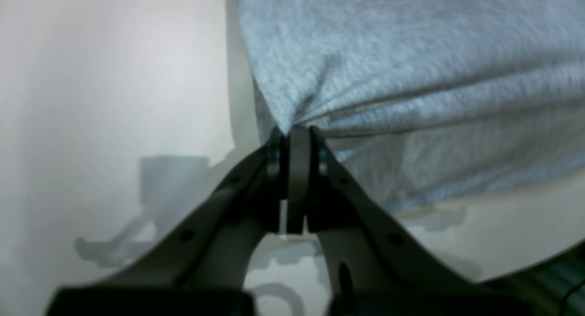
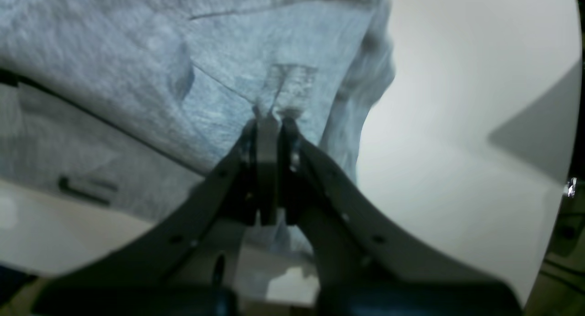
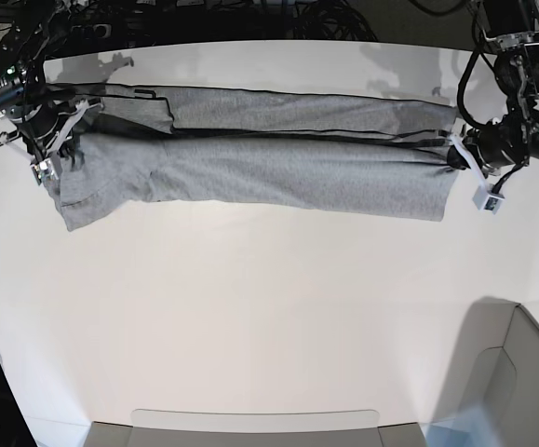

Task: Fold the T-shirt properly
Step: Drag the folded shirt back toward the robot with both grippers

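Observation:
The heather-grey T-shirt (image 3: 278, 172) hangs stretched in a long band between my two grippers, above the far half of the white table (image 3: 269, 317). Its plain side shows; no lettering is visible. My left gripper (image 3: 455, 154) is at the right of the base view, shut on the shirt's edge (image 1: 292, 124). My right gripper (image 3: 60, 140) is at the left of the base view, shut on the shirt near the collar and label (image 2: 274, 113). A sleeve (image 3: 87, 209) hangs down below the right gripper.
A grey bin corner (image 3: 516, 372) stands at the front right of the table. A grey tray edge (image 3: 255, 428) lies along the front. Dark cables and frame (image 3: 250, 19) run behind the far edge.

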Available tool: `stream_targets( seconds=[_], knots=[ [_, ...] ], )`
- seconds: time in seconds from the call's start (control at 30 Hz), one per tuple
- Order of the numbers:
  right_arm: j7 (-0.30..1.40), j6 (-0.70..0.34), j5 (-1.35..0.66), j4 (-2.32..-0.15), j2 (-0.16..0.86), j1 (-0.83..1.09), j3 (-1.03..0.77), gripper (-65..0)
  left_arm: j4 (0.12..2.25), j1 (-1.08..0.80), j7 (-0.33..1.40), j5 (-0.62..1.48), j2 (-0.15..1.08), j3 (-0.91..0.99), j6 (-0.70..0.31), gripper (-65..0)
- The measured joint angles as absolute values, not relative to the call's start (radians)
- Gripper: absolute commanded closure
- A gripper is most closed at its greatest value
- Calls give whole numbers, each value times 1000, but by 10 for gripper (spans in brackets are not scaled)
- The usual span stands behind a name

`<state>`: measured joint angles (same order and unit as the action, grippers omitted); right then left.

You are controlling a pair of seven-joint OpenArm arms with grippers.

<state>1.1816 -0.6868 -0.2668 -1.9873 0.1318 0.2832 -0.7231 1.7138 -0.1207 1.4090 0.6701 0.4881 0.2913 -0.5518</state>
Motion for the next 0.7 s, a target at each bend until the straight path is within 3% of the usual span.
stream_targets(
  seconds=[0.53, 0.7],
  knots=[
    [1174, -687, -266, -1989, 104, 381, -723, 0, 1711, -218, 1365, 662, 486, 289, -574, 0],
    [1174, -687, -262, -1989, 94, 374, -724, -6, 1711, -224, 1357, 613, 485, 290, -573, -215]
  ],
)
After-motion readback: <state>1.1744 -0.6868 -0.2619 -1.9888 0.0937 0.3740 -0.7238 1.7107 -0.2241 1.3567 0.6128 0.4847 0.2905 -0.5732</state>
